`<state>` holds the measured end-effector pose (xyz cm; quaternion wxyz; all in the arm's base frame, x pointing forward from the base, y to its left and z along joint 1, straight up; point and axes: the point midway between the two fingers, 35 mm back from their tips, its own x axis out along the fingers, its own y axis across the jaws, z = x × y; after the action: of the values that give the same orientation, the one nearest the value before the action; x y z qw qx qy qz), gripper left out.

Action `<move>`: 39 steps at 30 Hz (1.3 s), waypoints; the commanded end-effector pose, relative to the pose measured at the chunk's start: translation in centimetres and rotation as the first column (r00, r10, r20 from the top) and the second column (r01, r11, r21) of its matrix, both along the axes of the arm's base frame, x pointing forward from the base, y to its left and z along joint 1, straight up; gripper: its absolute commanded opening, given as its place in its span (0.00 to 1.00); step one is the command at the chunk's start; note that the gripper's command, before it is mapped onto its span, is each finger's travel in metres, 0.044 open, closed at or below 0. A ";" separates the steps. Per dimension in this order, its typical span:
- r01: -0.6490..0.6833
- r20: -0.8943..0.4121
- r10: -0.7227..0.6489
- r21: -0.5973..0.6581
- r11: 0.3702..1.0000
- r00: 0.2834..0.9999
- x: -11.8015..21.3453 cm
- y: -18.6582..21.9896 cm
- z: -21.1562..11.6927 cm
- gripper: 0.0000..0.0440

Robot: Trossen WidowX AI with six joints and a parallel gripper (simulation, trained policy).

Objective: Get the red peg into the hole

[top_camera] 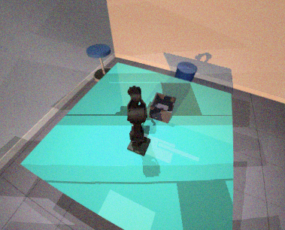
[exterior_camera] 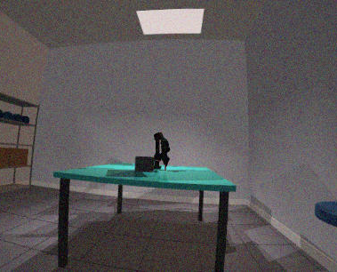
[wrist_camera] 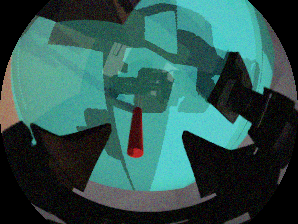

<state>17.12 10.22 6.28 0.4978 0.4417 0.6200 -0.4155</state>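
The red peg point(exterior_camera: 165, 168) point(wrist_camera: 136, 131) stands upright on the turquoise table, outside the box. In the wrist view its round top end is nearest the camera. My gripper point(wrist_camera: 147, 131) is open wide, and the peg shows between its two fingertips, touching neither. In the exterior view the gripper is just above the peg; how far above is too small to tell. In the top view the peg cannot be made out near the dark arm. The open box point(top_camera: 162, 116) point(exterior_camera: 144, 164) stands beside the arm; a dark part of it point(wrist_camera: 85, 11) shows at the wrist view's top left. The hole cannot be made out.
The turquoise table point(top_camera: 199, 139) point(exterior_camera: 142, 180) carries the arm's base point(top_camera: 139, 146) and the box. Shadows and light patches cross its top. A blue stool point(top_camera: 98, 50) and a blue cylinder point(top_camera: 186, 71) stand beyond its edges. A shelf rack point(exterior_camera: 13, 120) is at the left in the exterior view.
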 end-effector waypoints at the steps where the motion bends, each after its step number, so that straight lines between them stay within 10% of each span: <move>1: 0.009 -0.006 -0.009 -0.015 1.000 1.000 0.0 -0.2 -0.9 0.86; 16: -0.044 0.003 0.044 0.000 0.999 0.999 1.0 0.4 -1.9 0.03; 39: -0.075 0.275 0.032 0.146 0.986 0.961 3.8 0.0 7.7 0.00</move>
<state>20.60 10.50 12.63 0.5417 0.5087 0.5966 -0.3030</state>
